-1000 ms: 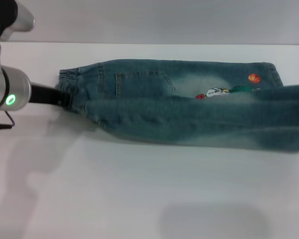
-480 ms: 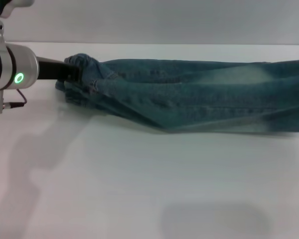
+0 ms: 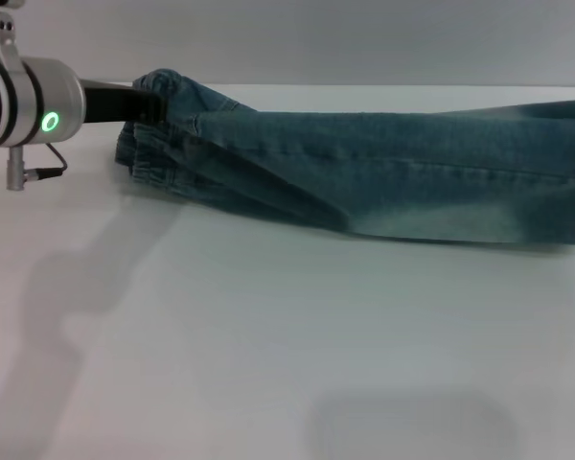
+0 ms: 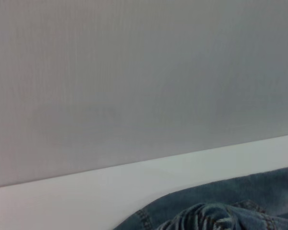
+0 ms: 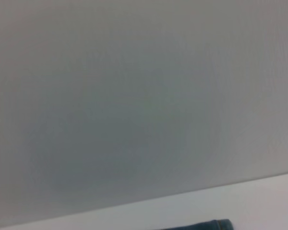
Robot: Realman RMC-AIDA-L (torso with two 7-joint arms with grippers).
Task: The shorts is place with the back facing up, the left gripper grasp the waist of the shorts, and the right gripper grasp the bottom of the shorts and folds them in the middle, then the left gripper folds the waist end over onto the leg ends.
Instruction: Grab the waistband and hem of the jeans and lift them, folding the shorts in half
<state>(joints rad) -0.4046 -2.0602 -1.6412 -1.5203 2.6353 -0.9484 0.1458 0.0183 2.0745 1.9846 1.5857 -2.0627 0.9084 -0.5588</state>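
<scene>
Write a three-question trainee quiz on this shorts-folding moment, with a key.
1. True or false: the left claw holds the waist end of the denim shorts.
2. Which best describes the shorts? A) spread flat in a single layer B) doubled lengthwise, one layer lying over another C) rolled into a ball
3. Fill in: the shorts lie on a white ____.

Key: 1 true; 2 B; 3 table.

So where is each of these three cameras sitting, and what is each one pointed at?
Head view: on the robot's head, looking down at the table and denim shorts; the left gripper holds the waist.
Left wrist view: on the left arm, facing the wall; no fingers show.
Right wrist view: likewise, wall mostly.
All three show the shorts.
</scene>
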